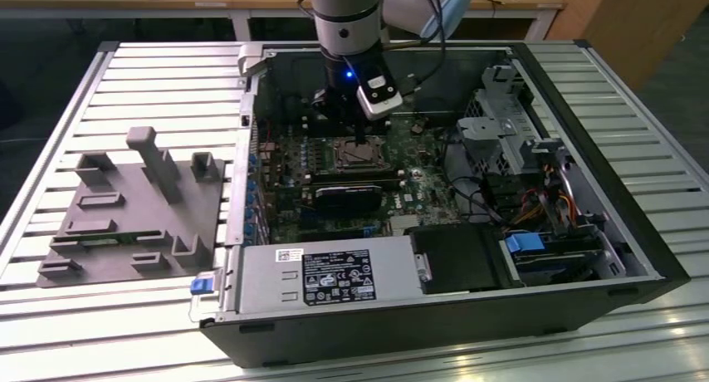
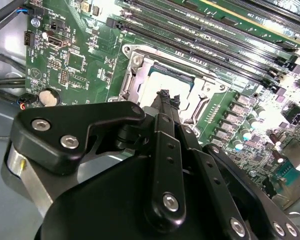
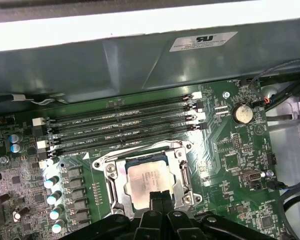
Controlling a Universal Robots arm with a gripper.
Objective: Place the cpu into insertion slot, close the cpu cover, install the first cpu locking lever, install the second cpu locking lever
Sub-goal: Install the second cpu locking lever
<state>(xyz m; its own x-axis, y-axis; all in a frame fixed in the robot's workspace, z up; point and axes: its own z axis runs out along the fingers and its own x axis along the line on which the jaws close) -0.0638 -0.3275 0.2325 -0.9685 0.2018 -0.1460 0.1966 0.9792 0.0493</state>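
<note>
Your black two-fingered gripper (image 3: 158, 196) hangs straight down inside the open black computer case (image 1: 620, 232), with its tips directly over the socket near the middle of the green motherboard (image 3: 230, 150). The jaws are drawn narrow, the two fingers side by side with barely a gap, and nothing sits between them.

The small flat square cpu with its dull silvery-tan metal top (image 3: 147, 180) already lies in the silver-framed insertion slot (image 3: 121, 165). The thin grey metal cpu cover (image 3: 116, 187) appears to lie down around the chip, framing it on all sides, so you are most likely at the cover-closing or first-lever step. The fingertips (image 2: 165, 97) sit at the chip's near edge; whether they touch the metal or hover just above it, you cannot tell.

Any press here calls for a slow, straight descent, since the chip and the socket beneath it would not tolerate a sideways shove.

The locking levers are hard to pick out: the gripper body hides the socket's near side in both wrist views. In the exterior view the fingertips block only a little of the socket (image 1: 354, 156).
</note>
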